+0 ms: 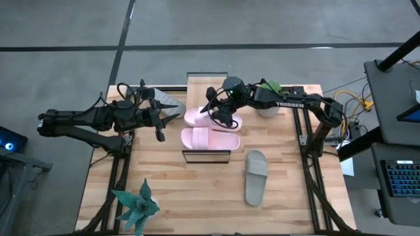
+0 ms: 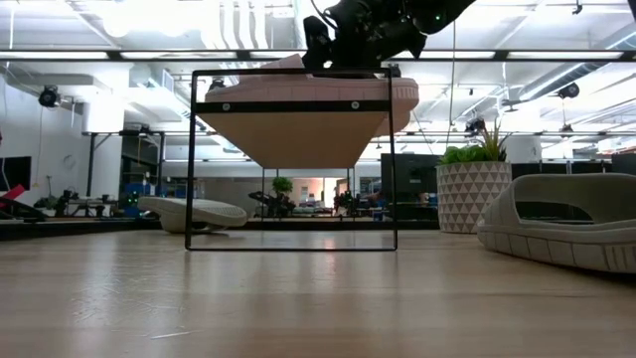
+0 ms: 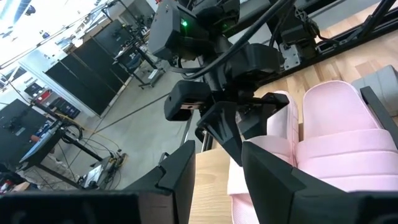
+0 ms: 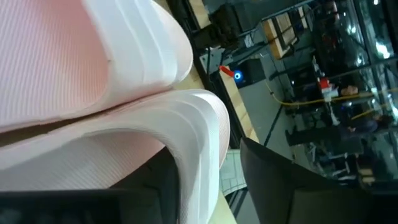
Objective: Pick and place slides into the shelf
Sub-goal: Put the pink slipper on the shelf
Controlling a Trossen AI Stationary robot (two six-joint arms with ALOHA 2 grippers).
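The shelf (image 1: 207, 157) stands mid-table, running from far to near. Two pale pink slides lie on its plank top, one farther (image 1: 197, 117) and one nearer (image 1: 210, 139). My right gripper (image 1: 222, 118) is open over the farther pink slide (image 4: 93, 93), its fingers on either side of the strap's edge. My left gripper (image 1: 161, 128) is open and empty left of the shelf (image 3: 217, 186). One grey slide (image 1: 167, 103) lies on the table beside my left arm. The other (image 1: 256, 177) lies sole-down near the right. My right gripper comes from above at the farther pink slide's strap (image 4: 199, 143), which lies between its fingers. A gap shows between the outer finger (image 4: 280, 180) and the strap. The strap hides the other finger, so I cannot tell whether it touches. The slide rests on the shelf top (image 2: 298, 104).
A white patterned pot with a green plant (image 1: 268, 108) stands at the far right, close behind my right arm. A green spiky plant (image 1: 136, 206) sits at the near left corner. Bare tabletop lies near the front between the shelf and the grey slide.
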